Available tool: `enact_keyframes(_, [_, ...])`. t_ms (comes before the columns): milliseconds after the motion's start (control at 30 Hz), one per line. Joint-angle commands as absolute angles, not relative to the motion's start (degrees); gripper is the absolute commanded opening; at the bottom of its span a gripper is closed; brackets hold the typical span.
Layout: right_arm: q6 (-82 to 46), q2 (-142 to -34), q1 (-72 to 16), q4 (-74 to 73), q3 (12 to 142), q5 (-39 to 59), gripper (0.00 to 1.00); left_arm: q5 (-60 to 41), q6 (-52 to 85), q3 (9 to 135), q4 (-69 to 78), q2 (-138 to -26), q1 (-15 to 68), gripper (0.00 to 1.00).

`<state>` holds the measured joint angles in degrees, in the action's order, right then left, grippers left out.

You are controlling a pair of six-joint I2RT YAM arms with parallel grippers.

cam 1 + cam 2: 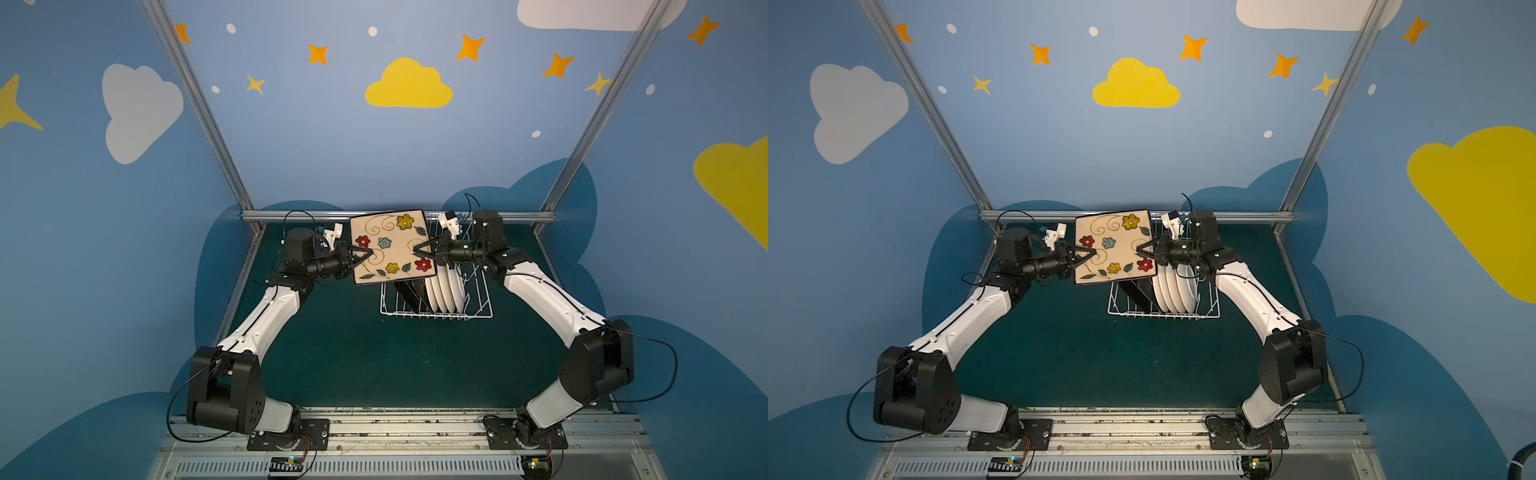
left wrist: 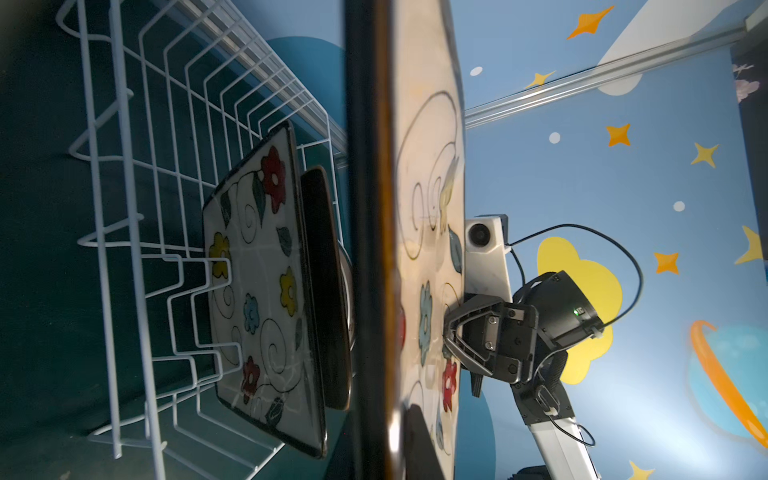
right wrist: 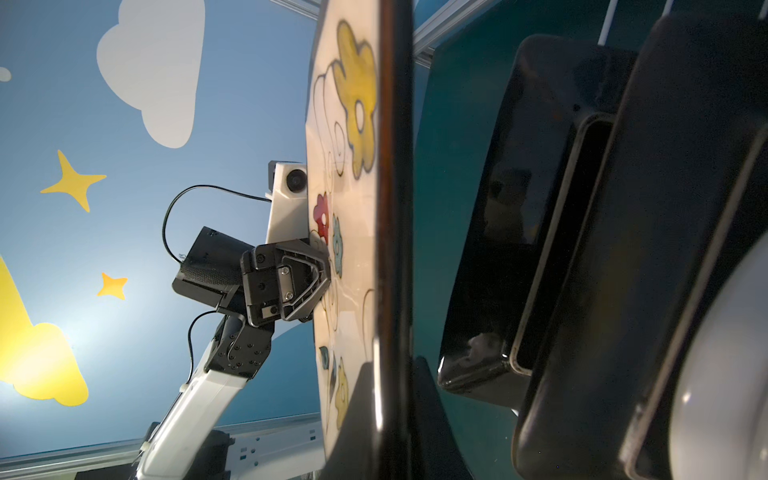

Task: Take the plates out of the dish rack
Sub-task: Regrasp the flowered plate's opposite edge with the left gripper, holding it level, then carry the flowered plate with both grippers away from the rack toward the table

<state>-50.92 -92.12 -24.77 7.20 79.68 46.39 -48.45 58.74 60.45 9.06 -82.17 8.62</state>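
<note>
A square plate (image 1: 392,247) (image 1: 1115,247), cream with coloured flowers, hangs face-up above the back left of the white wire dish rack (image 1: 436,314) (image 1: 1163,316). My left gripper (image 1: 368,254) (image 1: 1093,252) is shut on its left edge and my right gripper (image 1: 415,250) (image 1: 1138,250) is shut on its right edge. In both wrist views the held plate (image 2: 428,208) (image 3: 353,249) runs edge-on between the jaws. Black-backed square plates (image 1: 409,293) (image 2: 257,291) (image 3: 519,208) and round white plates (image 1: 446,291) (image 1: 1173,293) stand upright in the rack.
The rack sits toward the back of the dark green table (image 1: 374,365), close to the aluminium frame rail (image 1: 291,215) along the rear. Blue painted walls close in the back and both sides.
</note>
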Motion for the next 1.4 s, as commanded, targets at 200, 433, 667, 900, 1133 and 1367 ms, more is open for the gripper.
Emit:
enact_keyframes(200, [-49.8, -90.4, -25.4, -1.2, 81.1, 50.1, 0.0, -49.5, 57.2, 61.5, 11.0, -82.5, 9.1, 0.03])
enact_keyframes(433, [-50.0, -90.7, -25.3, -1.4, 81.3, 50.1, 0.27, -48.7, 57.6, 60.9, 12.0, -82.1, 9.1, 0.03])
enact_keyframes(667, [-49.9, -90.6, -25.4, -1.3, 81.2, 50.1, 0.49, -48.6, 58.7, 60.7, 13.9, -82.4, 8.9, 0.03])
enact_keyframes(900, [-48.7, -90.0, -25.4, -0.9, 81.5, 49.6, 0.8, -49.3, 58.9, 61.5, 14.0, -82.0, 8.4, 0.03])
enact_keyframes(1133, [-42.8, -89.2, -25.4, 6.5, 83.8, 48.1, 0.9, -50.6, 56.9, 64.1, 10.9, -81.2, 6.9, 0.03])
enact_keyframes(1367, [-32.9, -87.0, -25.4, 16.9, 85.8, 43.9, 0.9, -52.7, 51.4, 68.7, 2.3, -79.4, 2.8, 0.03])
